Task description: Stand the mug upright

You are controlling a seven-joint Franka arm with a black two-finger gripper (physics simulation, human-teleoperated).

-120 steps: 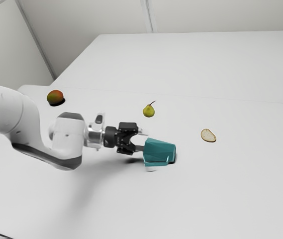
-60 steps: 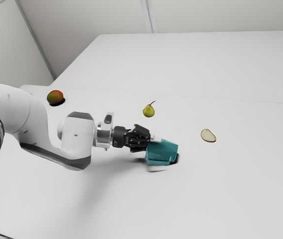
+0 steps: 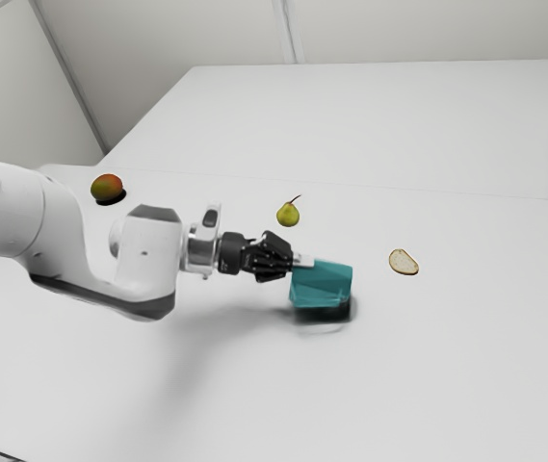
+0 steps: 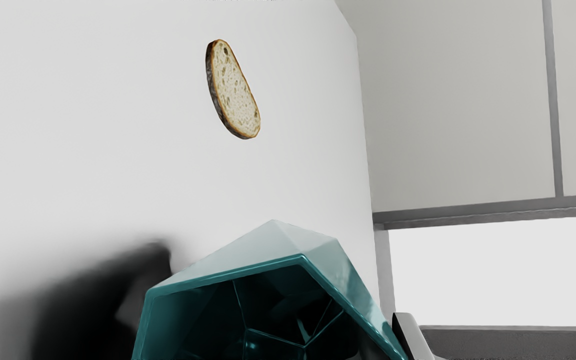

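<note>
The teal faceted mug (image 3: 321, 286) lies on its side in the exterior view, raised a little off the table, its shadow beneath it. My gripper (image 3: 302, 261) is shut on the mug's wall at the upper part of its rim. In the wrist view the mug (image 4: 313, 245) turns its open mouth toward my hand, with its dark inside showing. The gripper (image 4: 387, 345) has one finger outside the wall there, and the other is mostly hidden within the mouth.
A bread slice (image 3: 404, 262) lies on the white table (image 3: 447, 385) toward the exterior view's right of the mug. A pear (image 3: 288, 213) sits beyond the mug, and a mango (image 3: 107, 188) is at the exterior view's upper left, behind the arm.
My gripper has closed on the rim, turned, and moved up and toward the exterior view's right. The mug has come with it, rising slightly from the table.
</note>
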